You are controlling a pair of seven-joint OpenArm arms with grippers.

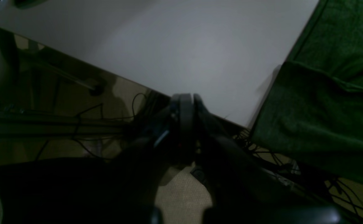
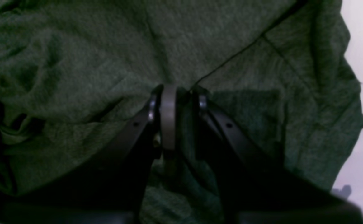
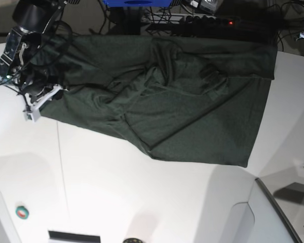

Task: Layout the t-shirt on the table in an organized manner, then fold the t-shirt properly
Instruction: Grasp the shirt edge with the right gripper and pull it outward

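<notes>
The left gripper (image 1: 186,99) shows only its tip at the upper right edge of the base view; its own wrist camera shows it dim and dark, jaws pressed together on nothing, hanging over the near edge of the bench (image 1: 175,46). Below that edge, cables (image 1: 88,124) and floor are murky. The right gripper (image 2: 176,93) sits at the shirt's edge on the base view's left, half lost among its own wiring; close up, its jaws stand slightly apart with green cloth bunched between them, though a firm pinch cannot be made out. The t-shirt (image 3: 187,106) lies spread but rumpled across the far half of the bench, its far hem drooping over the back edge. A raised grey panel (image 3: 273,212) is cut off at the lower right corner.
</notes>
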